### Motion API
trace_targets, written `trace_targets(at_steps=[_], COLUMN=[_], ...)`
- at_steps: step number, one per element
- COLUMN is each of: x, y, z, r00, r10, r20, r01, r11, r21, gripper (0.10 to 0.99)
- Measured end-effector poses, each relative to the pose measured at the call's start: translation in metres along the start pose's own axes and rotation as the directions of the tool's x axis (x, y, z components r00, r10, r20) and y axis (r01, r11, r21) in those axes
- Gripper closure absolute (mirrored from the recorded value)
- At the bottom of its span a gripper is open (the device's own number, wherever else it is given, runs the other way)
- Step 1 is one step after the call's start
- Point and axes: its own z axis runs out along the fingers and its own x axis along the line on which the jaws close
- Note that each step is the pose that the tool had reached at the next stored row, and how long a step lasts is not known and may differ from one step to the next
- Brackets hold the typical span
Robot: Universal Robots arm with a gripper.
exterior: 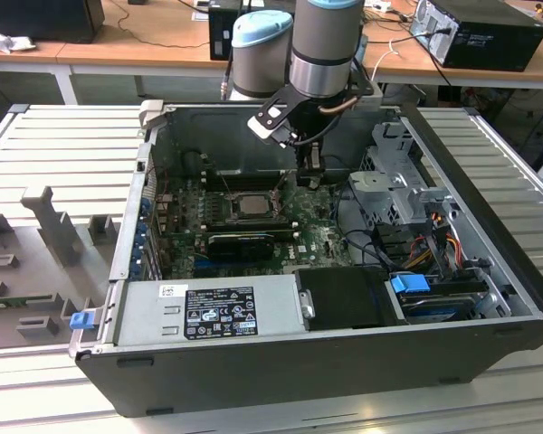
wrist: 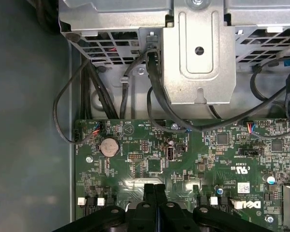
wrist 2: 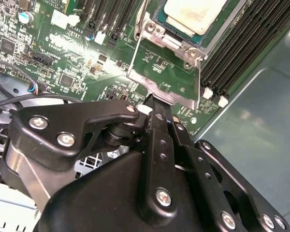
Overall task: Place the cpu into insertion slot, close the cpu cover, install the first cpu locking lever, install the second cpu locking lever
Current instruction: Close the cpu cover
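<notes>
The cpu point(wrist 2: 193, 14), a pale square chip, lies flat in the insertion slot point(wrist 2: 157, 19) on the green motherboard; in the exterior view the cpu point(exterior: 250, 204) sits mid-board. The cpu cover point(wrist 2: 169, 72), a silvery frame with a square window, stands swung open away from the slot, with green board showing through it. My gripper point(wrist 2: 153, 102) is shut, its black fingers point(wrist 2: 159, 125) pressed together, and the tips touch the cover's free edge. In the exterior view the gripper point(exterior: 309, 165) hangs to the right of the slot and a little behind it. The fingers point(wrist: 154, 191) also appear closed in the first wrist view.
The open computer case holds a grey power supply point(exterior: 217, 312) at the front. A metal drive cage point(exterior: 398, 190) with black cables stands on the exterior view's right. A black ribbed card point(exterior: 244, 244) lies in front of the slot. Memory slots point(wrist 2: 241, 43) flank the socket.
</notes>
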Motion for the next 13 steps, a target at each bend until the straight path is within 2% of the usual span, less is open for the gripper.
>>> trace_targets(at_steps=[7, 13], x=[-0.0001, -0.0003], y=[-0.0051, -0.0143], z=[-0.0002, -0.0005], r00=[1.0, 1.0], r10=[0.0, 0.0], r20=[0.0, 0.0001], r01=[0.0, 0.0], r11=[1.0, 1.0], r21=[0.0, 0.0], gripper=[0.98, 0.98])
